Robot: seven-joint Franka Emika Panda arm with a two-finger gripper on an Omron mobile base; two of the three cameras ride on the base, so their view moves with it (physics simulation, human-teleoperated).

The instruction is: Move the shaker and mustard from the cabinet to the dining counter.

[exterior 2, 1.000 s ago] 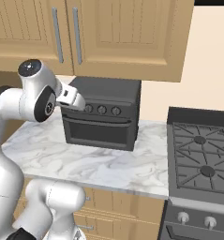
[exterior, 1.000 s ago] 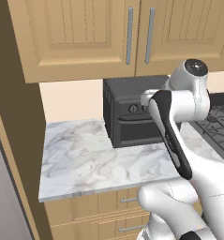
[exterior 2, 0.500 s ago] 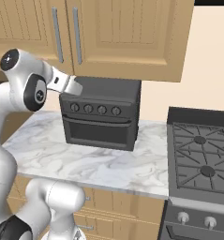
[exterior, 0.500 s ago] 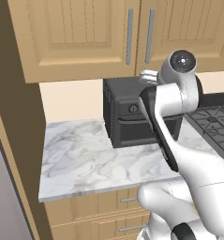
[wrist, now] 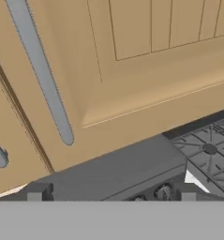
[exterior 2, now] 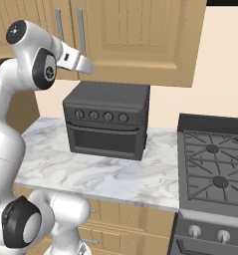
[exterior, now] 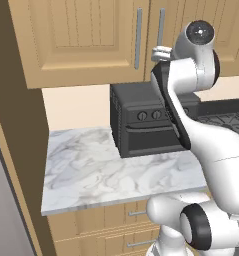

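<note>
Hand view shows the gripper (wrist: 111, 196), jaws apart and empty, facing the closed cabinet (wrist: 146, 70) near its handle (wrist: 43, 75); shaker and mustard presumably remain inside, nothing moved yet.

The cabinet (exterior: 91, 45) is light honey-tan wood with vertical panel grooves; its bar handles (wrist: 41, 70) are matt silver. Below the cabinet, the oven (exterior 2: 108, 119) is charcoal black with dark grey knobs. The countertop (exterior: 91, 170) beneath the oven is white marble with grey veining. Beside the oven, the stove grates (exterior 2: 215, 169) are dark grey.
</note>
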